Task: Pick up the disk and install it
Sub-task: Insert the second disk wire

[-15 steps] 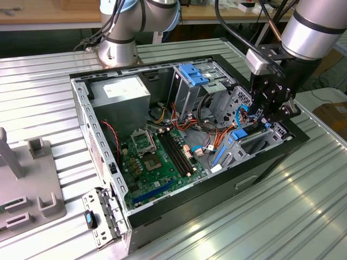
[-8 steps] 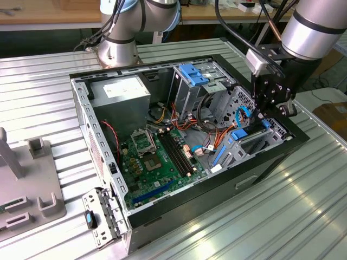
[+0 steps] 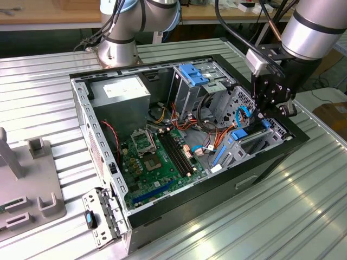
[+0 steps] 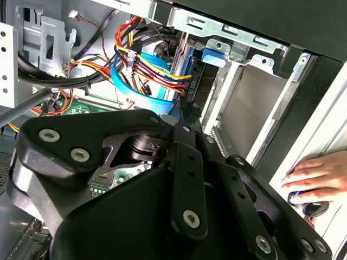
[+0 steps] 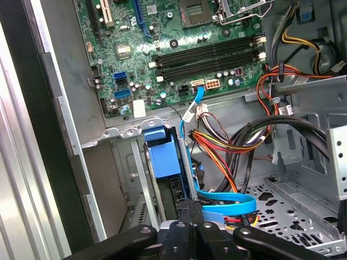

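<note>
In the exterior view the gripper [image 3: 264, 115] hangs over the drive bay at the exterior view's right end of the open computer case [image 3: 81, 103], which lies on the ribbed desk [image 3: 282, 216]; the disk [image 3: 250, 138] sits slotted in that bay below it. In the second wrist view a person's hand [image 4: 314, 176] rests outside the case wall. In the first wrist view the disk's blue rail [image 5: 162, 153] stands in the bay, with the fingers [image 5: 184, 219] pressed narrow together just above it, though I cannot tell whether they grip it.

Silver arm [image 3: 312, 27] reaching down from the exterior view's upper right, wrist tipped steeply, black gripper [image 3: 265, 111] pointing straight down with its fingers [image 5: 187, 230] pressed tight together, a person's hand [image 4: 314, 176] resting nearby.
</note>
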You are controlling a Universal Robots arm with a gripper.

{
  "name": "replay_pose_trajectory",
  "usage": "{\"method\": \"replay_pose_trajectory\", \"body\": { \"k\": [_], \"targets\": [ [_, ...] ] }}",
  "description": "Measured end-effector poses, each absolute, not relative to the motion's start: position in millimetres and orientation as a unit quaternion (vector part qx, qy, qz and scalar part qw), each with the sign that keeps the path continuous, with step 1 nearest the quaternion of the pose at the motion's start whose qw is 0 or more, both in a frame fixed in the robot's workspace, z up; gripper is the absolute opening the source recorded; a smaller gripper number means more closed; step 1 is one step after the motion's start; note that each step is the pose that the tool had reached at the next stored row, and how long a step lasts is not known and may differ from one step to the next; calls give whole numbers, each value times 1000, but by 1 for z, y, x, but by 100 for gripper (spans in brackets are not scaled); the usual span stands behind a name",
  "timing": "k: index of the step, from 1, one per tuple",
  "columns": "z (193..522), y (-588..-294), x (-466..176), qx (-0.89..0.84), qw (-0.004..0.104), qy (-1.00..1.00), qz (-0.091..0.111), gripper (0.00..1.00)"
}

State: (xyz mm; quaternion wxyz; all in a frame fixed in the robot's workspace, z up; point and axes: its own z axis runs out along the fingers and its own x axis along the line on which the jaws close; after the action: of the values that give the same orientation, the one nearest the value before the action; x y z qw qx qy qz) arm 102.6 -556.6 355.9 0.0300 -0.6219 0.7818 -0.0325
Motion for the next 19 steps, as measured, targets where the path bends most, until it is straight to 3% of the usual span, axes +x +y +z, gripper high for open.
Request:
{"method": "replay_pose_trajectory", "body": {
  "k": [1,3,4,5,7,9,16,18,19],
  "targets": [
    [356,-557,103,-622,30,782,-33,11],
    [356,-557,103,-622,30,782,-33,24],
    [356,-557,103,-622,30,782,-32,24],
    [356,-557,103,-622,30,782,-32,42],
    [356,-557,103,-622,36,782,-25,42],
    [356,-557,103,-620,55,783,-1,42],
    [356,-557,103,-620,57,783,1,41],
    [356,-557,103,-620,57,783,1,16],
    [356,-557,103,-620,57,783,1,16]
  ]
}}
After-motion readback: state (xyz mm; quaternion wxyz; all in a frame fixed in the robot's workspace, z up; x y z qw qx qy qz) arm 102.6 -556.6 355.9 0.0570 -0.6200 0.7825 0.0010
